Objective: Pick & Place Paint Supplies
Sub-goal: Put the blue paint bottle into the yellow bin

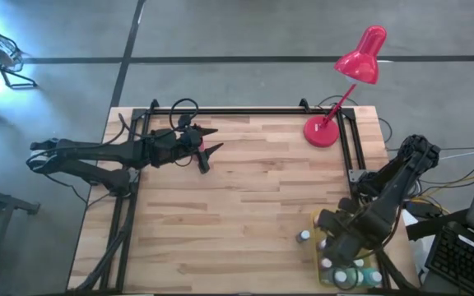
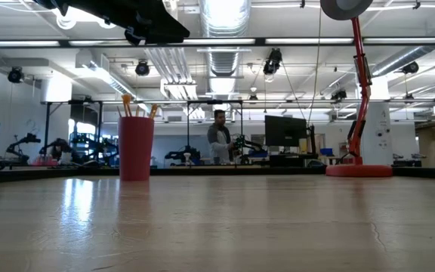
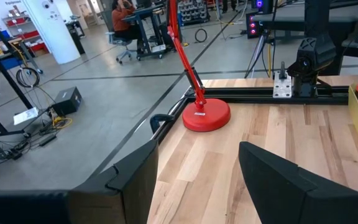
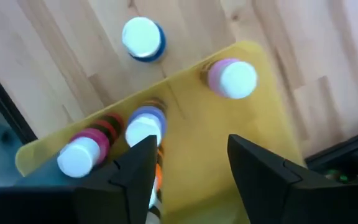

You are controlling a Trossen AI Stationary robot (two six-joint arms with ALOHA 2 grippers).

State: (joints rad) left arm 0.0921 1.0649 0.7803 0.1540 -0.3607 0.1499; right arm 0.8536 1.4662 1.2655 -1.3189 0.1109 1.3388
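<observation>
My left gripper (image 1: 206,148) sits over the far-left part of the pale wooden plank table (image 1: 245,205), arm stretched flat and high across the edge, pointing toward the red desk lamp with round base (image 1: 322,131). Its fingers (image 3: 135,180) are spread, nothing between them; I judge this arm is parked, just waiting. The low view shows a red cylindrical cup (image 2: 136,147) with thin wooden-handled paintbrushes (image 2: 127,104) standing upright in it, so the brushes look already sorted; that cup is mostly hidden under my left gripper in the high view.

Moving right: my right gripper (image 1: 336,245) hangs over the near-right corner, arm folded and angled steeply down over the flat yellow tray (image 4: 253,155). Fingers (image 4: 138,168) are spread, pinching nothing. Small white-capped paint bottles stand upright on the tray, grouped there as the pick source, I'd say: a pink one (image 4: 232,78), a purple-blue one (image 4: 145,127) just beside one finger, a red-pink one (image 4: 82,152). One blue bottle (image 4: 142,38) stands off the tray on the wood, just beside its edge. Likely target is the purple-blue bottle, not yet between the fingers.
</observation>
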